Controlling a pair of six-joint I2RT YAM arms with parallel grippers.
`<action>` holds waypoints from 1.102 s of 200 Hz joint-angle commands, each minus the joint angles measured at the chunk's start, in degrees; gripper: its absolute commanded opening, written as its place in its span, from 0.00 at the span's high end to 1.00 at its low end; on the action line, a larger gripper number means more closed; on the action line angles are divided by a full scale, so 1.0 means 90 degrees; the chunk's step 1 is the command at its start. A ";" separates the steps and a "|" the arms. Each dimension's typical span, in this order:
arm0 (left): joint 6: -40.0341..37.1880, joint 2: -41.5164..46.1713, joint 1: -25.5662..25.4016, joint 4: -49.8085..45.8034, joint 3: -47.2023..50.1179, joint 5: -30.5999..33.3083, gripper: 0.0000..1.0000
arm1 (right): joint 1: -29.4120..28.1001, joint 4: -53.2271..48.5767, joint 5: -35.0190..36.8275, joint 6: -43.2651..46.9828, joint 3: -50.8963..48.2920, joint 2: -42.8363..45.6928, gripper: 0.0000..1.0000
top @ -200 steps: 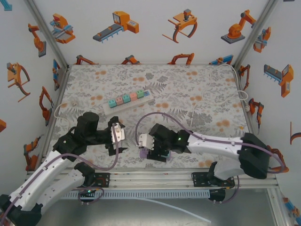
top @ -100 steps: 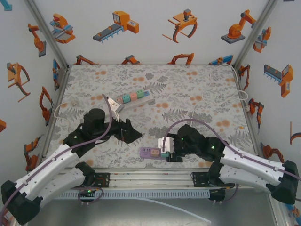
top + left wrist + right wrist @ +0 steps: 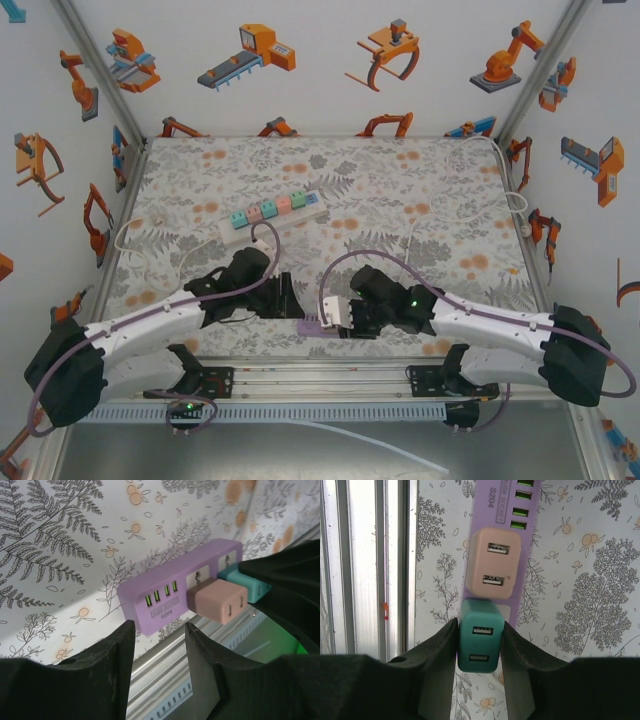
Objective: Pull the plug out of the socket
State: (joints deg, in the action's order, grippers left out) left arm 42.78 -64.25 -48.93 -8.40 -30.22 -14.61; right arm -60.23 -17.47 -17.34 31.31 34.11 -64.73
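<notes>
Seemingly fully seated: teal two-port plug in purple socket

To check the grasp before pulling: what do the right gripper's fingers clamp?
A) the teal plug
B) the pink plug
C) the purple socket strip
A: in the right wrist view, the right gripper presses both sides of the teal plug, while the pink plug stands free beside it.

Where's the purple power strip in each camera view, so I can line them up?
Top external: the purple power strip low in the centre.
Left wrist: mid-frame, with the pink plug in its right half.
Right wrist: top centre, running down behind the pink plug.
Shared landmark: the aluminium rail alongside the strip.
</notes>
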 commanded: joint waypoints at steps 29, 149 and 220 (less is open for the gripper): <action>0.0100 -0.0946 -0.0304 0.0227 -0.0160 0.0161 0.64 | -0.0007 0.0316 -0.0108 0.0032 -0.0067 0.0024 0.69; 0.0069 -0.1939 -0.0830 -0.0863 -0.0404 0.0892 0.68 | -0.0007 0.0578 -0.0136 -0.0100 0.0097 -0.0025 0.74; -0.0243 -0.2501 -0.1309 -0.1798 -0.0852 0.1815 0.68 | 0.0209 0.0898 -0.0275 -0.0283 -0.0053 0.0477 0.77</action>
State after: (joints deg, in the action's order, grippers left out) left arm 43.57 -81.06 -58.74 -17.67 -41.74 -3.75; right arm -58.94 -18.17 -17.58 28.58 33.47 -63.20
